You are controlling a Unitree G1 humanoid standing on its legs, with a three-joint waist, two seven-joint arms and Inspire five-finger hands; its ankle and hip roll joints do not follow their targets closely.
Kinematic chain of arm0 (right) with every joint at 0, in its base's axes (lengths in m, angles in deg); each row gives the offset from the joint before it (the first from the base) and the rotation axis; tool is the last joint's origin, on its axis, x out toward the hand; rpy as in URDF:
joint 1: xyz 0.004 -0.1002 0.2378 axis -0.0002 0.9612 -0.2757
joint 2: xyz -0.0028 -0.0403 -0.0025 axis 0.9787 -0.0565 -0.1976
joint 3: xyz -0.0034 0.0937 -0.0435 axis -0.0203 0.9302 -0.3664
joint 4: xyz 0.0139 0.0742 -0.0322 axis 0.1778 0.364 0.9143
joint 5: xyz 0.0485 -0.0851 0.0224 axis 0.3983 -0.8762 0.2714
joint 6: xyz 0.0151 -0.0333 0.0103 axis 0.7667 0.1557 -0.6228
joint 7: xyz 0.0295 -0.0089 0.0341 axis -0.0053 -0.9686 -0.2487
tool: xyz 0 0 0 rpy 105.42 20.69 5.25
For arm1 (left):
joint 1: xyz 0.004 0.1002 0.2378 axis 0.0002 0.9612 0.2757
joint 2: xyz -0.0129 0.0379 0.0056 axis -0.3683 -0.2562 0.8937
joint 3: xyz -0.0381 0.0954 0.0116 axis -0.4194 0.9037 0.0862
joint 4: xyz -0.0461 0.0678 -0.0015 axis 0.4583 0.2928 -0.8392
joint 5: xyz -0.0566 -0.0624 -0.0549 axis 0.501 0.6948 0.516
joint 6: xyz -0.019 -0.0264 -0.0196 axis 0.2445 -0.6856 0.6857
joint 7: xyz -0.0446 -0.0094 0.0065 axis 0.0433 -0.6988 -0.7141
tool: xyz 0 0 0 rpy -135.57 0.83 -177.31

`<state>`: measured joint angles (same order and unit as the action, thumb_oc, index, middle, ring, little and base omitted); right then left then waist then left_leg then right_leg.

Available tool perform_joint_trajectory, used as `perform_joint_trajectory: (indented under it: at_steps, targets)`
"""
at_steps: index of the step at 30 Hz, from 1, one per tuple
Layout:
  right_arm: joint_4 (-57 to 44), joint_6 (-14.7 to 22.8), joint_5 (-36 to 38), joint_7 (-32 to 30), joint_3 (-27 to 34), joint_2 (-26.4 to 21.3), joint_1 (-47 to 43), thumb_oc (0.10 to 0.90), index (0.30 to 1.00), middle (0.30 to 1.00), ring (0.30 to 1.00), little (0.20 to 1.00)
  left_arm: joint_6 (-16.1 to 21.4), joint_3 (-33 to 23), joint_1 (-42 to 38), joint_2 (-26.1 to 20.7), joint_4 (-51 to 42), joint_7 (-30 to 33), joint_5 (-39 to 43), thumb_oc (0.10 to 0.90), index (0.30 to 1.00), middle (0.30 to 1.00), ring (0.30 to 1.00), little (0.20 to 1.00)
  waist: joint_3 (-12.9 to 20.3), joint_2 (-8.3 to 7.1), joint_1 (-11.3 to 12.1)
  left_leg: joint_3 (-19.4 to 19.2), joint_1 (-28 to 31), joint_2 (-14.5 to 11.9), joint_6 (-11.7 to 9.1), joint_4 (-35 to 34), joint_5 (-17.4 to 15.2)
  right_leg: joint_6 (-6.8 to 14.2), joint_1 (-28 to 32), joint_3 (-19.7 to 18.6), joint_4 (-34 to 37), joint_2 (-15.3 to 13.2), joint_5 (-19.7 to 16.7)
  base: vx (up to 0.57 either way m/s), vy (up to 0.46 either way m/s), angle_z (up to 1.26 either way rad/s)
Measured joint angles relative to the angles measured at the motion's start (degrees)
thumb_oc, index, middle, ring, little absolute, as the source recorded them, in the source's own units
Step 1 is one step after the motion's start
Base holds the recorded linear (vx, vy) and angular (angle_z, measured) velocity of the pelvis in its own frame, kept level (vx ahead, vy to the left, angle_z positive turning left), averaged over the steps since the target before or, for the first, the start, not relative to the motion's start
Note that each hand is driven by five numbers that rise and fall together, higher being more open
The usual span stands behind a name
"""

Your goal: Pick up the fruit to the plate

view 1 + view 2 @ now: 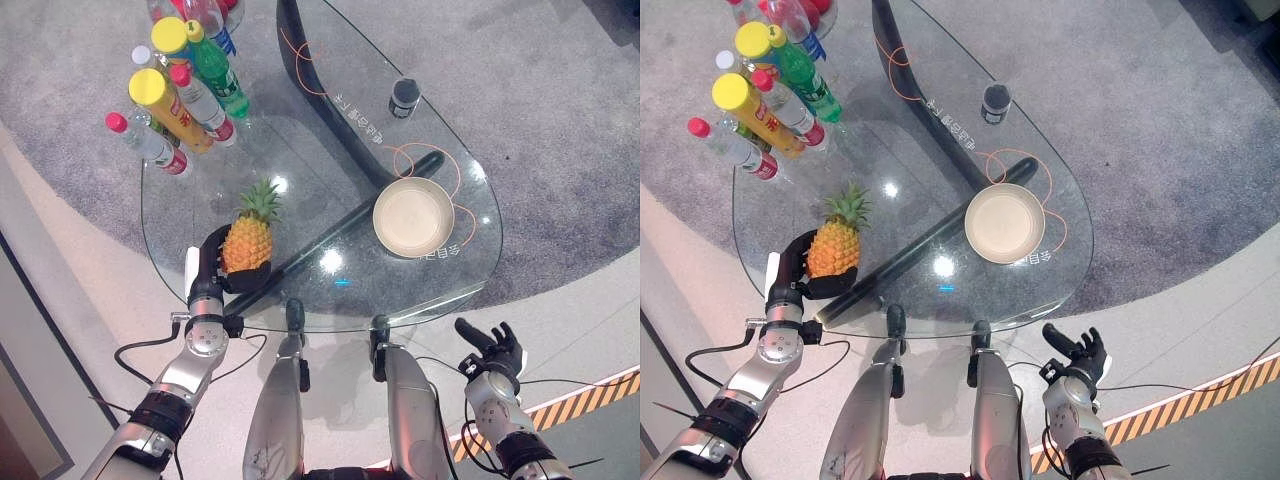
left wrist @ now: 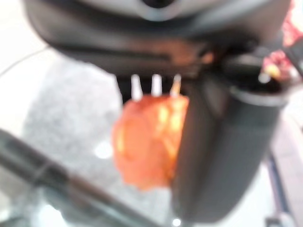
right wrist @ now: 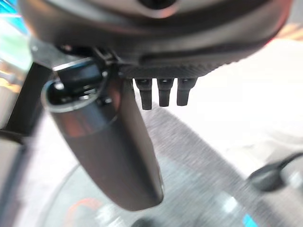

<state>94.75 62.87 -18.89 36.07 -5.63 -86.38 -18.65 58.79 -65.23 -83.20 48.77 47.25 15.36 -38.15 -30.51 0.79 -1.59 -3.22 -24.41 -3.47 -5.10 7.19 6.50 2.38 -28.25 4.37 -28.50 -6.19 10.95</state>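
Pineapple: the pineapple (image 1: 247, 243) stands near the 8 o'clock part of the glass worktop (image 1: 300, 150), its orange-yellow body in the left hand and its green crown pointing toward 12 o'clock, free of the fingers.
Left hand: the left hand (image 1: 213, 270) sits at the worktop's near-left edge, dark fingers and thumb curled round the lower body of the fruit; in the left wrist view the orange fruit (image 2: 147, 142) shows pressed between the thumb and the fingers.
Plate: the plate (image 1: 413, 217), round and pale beige, lies at about 3 o'clock from the pineapple, well apart from it, near the right edge of the glass, with nothing on it.
Dark bar: a dark bar (image 1: 340, 225) beneath the glass runs slantwise between the pineapple and the plate.
Bottles: a cluster of bottles (image 1: 185, 85) stands at 11 o'clock on the far-left part of the worktop, among them yellow-capped, red-capped and green ones.
Small cup: a small dark cup (image 1: 404, 97) stands at about 1 o'clock, near the far-right edge.
Right hand: the right hand (image 1: 493, 345) hangs off the worktop at 5 o'clock, over the pale floor (image 1: 590, 310), fingers spread and relaxed, holding nothing.
Carpet: grey carpet (image 1: 540, 120) lies around the far side of the worktop.
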Motion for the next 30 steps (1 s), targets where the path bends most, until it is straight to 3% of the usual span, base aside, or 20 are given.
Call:
perform_joint_trajectory:
  at_steps: [4,10,17,30]
  targets:
    - [-8.56,1.44,-0.14,1.64,-0.18,0.0,1.34,0.8,0.9,0.9,0.9,0.9,-0.03,-0.03,1.45,-0.01,-1.57,-0.19,-2.99,0.1,0.3,0.3,0.3,0.2,-0.02,0.13,-0.17,-0.14,0.06,-0.01,-0.19,-0.1,-0.19,-0.01,-0.04,-0.1,0.04,0.02,0.0,0.0,0.009,-0.01]
    - [-22.95,3.52,-1.98,14.4,-1.94,-0.21,5.01,0.8,0.9,0.9,0.9,0.9,0.99,-0.11,3.82,0.02,-3.26,-0.26,-5.07,0.1,0.3,0.3,0.3,0.2,-0.02,0.13,-0.25,-0.5,0.02,0.01,0.29,-0.19,-0.23,0.06,-0.02,-0.35,0.61,0.03,-0.04,-0.01,0.018,-0.01]
    - [-26.83,3.82,-1.62,24.98,-5.1,-0.3,3.4,0.8,0.9,0.9,0.9,0.9,2.96,-0.84,5.22,0.03,-7.17,-1.69,-6.56,0.1,0.3,0.3,0.3,0.2,-0.03,0.13,0.92,-0.56,0.0,0.03,0.29,-0.2,-0.22,0.18,0.01,-0.33,0.7,-0.01,0.03,0.0,0.0,0.0]
    - [-26.82,3.18,1.03,23.7,-10.66,0.04,-1.76,0.8,0.9,0.9,0.9,0.9,5.28,-0.07,4.14,0.07,-14.27,-7.11,-5.24,0.1,0.3,0.3,0.3,0.2,-0.03,0.13,2.89,-0.24,-0.11,0.23,0.27,-0.2,-0.18,0.33,0.15,0.04,0.66,-0.23,0.12,0.0,0.0,0.0]
